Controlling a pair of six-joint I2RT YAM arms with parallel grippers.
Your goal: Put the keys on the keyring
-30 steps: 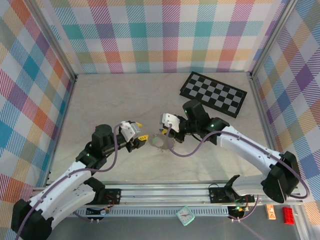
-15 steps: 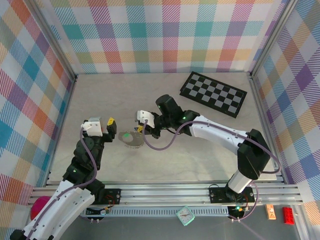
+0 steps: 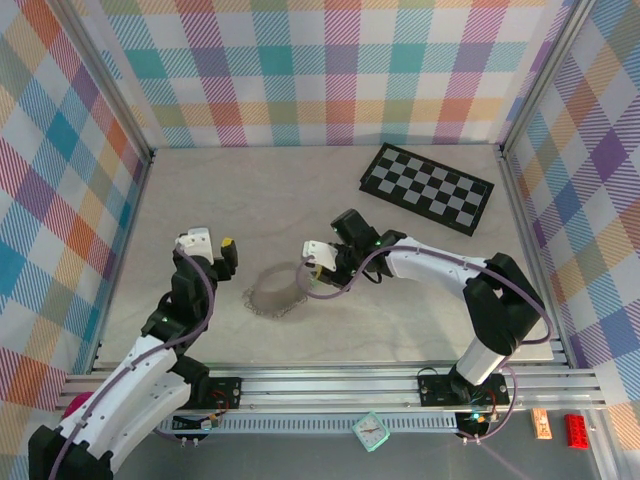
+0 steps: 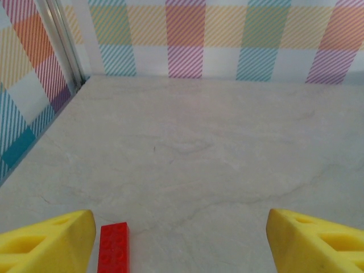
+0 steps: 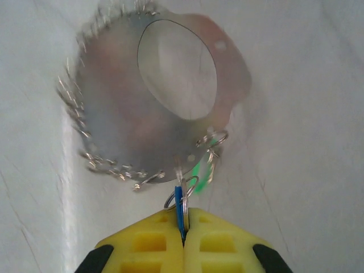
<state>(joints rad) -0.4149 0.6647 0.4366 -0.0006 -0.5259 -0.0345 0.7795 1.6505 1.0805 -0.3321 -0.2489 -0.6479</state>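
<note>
Mid-table, your right gripper (image 3: 318, 263) stretches left, clamped on a blue key (image 5: 180, 203) at the keyring (image 5: 114, 119). Your left gripper (image 3: 226, 251) faces the back wall, gaping.

Black-and-white chequered board (image 3: 427, 188) far right on table (image 3: 230, 200), red brick (image 4: 114, 248), plaid walls (image 3: 330, 70)

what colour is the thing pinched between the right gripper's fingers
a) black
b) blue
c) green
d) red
b: in the right wrist view the right gripper is shut on a thin blue key, at the near edge of the keyring.
</note>
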